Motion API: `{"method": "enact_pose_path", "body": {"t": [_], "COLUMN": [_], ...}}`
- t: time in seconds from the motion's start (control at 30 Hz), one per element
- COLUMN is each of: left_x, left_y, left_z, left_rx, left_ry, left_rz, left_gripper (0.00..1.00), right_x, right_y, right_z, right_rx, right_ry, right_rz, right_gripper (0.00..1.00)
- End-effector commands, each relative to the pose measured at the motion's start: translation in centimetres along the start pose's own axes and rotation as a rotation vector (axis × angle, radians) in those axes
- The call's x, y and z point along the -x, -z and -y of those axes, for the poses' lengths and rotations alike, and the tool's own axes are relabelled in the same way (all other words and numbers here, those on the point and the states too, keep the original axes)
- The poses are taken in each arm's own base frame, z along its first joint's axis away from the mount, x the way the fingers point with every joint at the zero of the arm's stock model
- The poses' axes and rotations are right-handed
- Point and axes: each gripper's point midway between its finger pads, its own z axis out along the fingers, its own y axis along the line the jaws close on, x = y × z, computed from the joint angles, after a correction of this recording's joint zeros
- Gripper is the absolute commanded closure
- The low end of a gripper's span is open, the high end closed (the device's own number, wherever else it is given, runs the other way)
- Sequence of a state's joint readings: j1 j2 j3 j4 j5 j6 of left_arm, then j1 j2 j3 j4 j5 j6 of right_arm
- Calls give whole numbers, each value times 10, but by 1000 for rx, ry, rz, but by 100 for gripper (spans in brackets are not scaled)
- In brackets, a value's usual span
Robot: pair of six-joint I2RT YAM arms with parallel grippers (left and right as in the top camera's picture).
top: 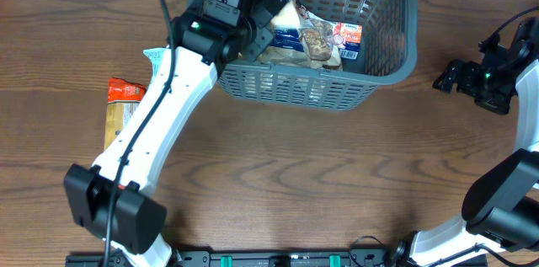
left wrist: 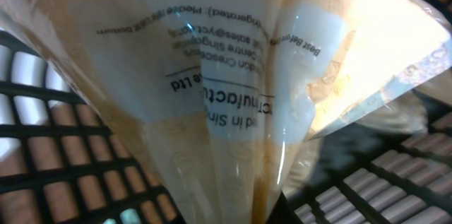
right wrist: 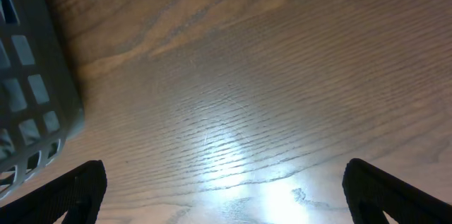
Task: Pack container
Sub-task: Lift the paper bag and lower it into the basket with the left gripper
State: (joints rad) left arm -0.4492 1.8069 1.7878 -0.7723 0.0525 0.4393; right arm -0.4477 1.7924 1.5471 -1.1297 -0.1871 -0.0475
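The dark grey lattice basket point(top: 383, 65) stands at the back middle of the table, with several snack packets point(top: 324, 41) lying in it. My left gripper point(top: 271, 4) is over the basket's left side, shut on a clear packet of pale snack point(left wrist: 233, 90) that fills the left wrist view; the basket's slotted wall point(left wrist: 56, 174) shows behind it. My right gripper point(top: 446, 76) is open and empty over bare wood to the right of the basket, whose corner point(right wrist: 28, 104) shows in the right wrist view.
On the table at the left lie an orange-topped packet point(top: 120, 107) and a light blue packet point(top: 155, 56), partly under my left arm. Wood table point(right wrist: 268, 97) lies under the right gripper.
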Motion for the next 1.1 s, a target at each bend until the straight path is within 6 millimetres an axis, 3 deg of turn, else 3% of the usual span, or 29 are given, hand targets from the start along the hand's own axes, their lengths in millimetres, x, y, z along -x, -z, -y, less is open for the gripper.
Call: {"method": "enact_pose_path", "body": {"t": [0.0, 0.2, 0.33, 0.47, 0.57, 0.73, 1.07], "left_x": [-2, -25, -25, -21, -21, -20, -14], "left_y": [1, 3, 4, 3, 3, 3, 8], "left_z": [4, 27, 35, 33, 24, 10, 5], "left_rx": [-7, -65, -77, -66, -18, 58, 80], "left_ry": [-68, -96, -111, -111, -114, -120, -113], "left_rz": [-30, -136, -145, -127, -136, -143, -116], "left_gripper": [94, 94, 94, 92, 76, 67, 61], "right_x": [-1, -1, -1, -2, -3, -3, -3], "right_y": [-2, -2, -2, -2, -2, -2, -2], "right_z": [0, 0, 0, 0, 0, 0, 0], "right_rx": [8, 8, 8, 8, 8, 8, 8], "right_ry": [10, 10, 9, 9, 9, 9, 9], "right_rz": [-7, -7, -7, -10, -12, -12, -12], "right_gripper": [1, 1, 1, 1, 1, 1, 1]}}
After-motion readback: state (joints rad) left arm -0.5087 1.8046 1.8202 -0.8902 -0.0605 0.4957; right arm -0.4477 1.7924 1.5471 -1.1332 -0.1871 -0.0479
